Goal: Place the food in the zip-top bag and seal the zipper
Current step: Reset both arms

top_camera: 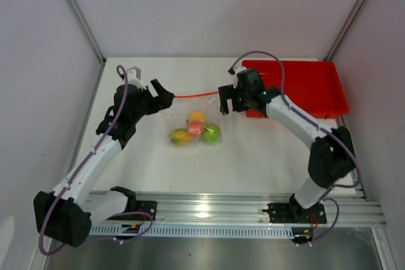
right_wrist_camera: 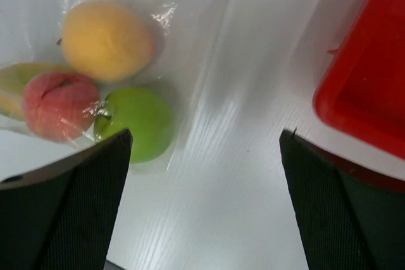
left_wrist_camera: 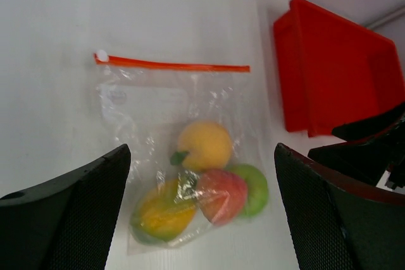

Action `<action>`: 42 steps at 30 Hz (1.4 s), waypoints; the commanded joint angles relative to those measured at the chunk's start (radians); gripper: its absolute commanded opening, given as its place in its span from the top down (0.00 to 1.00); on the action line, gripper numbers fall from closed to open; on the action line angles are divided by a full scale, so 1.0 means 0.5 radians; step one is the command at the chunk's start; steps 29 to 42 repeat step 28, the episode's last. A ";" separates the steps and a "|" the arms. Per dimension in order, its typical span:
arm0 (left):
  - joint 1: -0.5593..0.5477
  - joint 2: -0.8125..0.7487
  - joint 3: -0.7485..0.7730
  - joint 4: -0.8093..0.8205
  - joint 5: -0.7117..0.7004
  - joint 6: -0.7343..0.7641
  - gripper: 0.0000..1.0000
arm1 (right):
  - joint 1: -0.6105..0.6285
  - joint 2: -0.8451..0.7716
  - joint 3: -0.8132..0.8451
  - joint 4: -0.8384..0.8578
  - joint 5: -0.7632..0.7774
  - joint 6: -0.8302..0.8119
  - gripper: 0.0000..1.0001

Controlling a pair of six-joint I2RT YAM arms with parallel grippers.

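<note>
- The white table (top_camera: pixel 253 162) holds everything.
- The left arm (top_camera: pixel 95 156) reaches in from the left. The right arm (top_camera: pixel 304 124) reaches in from the right.
- The red tray (top_camera: pixel 307 86) sits at the far right corner of the table. The right arm passes over its near edge.
- The clear bag (left_wrist_camera: pixel 152 112) lies flat near the middle of the table, between the two grippers. Nothing is touching it.
- The left gripper (top_camera: pixel 163 92) hangs above the left end of the bag's mouth. Its fingers (left_wrist_camera: pixel 82 213) are spread wide and hold nothing.
- The right gripper (top_camera: pixel 223 100) hangs above the right end of the bag's mouth, next to the tray. Its fingers (right_wrist_camera: pixel 63 213) are spread wide too, and hold nothing.
- All four fruits are inside the bag, bunched at the closed bottom end, the end near the arms.
- The mango (left_wrist_camera: pixel 161 216) is at the left of the bunch.
- The green apple (left_wrist_camera: pixel 254 188) is at the right.
- The red peach (left_wrist_camera: pixel 221 195) sits between them, touching both.
- The yellow peach (left_wrist_camera: pixel 204 145) is just behind the red one, closer to the mouth.
- The orange zipper (left_wrist_camera: pixel 171 64) runs in a straight line along the far edge of the bag.
- A small white slider (left_wrist_camera: pixel 101 55) sits at the zipper's left end. I cannot tell if the zipper is shut.
</note>
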 commanded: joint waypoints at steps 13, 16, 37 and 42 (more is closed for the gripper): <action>-0.235 -1.530 -1.225 0.528 0.514 -0.433 0.00 | 0.268 -2.108 -1.841 0.446 0.410 0.656 0.01; -0.244 -1.821 -1.397 0.556 0.554 -0.528 0.01 | 0.329 -2.406 -1.980 0.416 0.419 0.806 0.01; -0.250 -2.651 -1.745 0.485 0.765 -0.706 0.01 | 0.465 -3.315 -2.453 0.250 0.432 1.012 0.01; -0.250 -2.651 -1.745 0.485 0.765 -0.706 0.01 | 0.465 -3.315 -2.453 0.250 0.432 1.012 0.01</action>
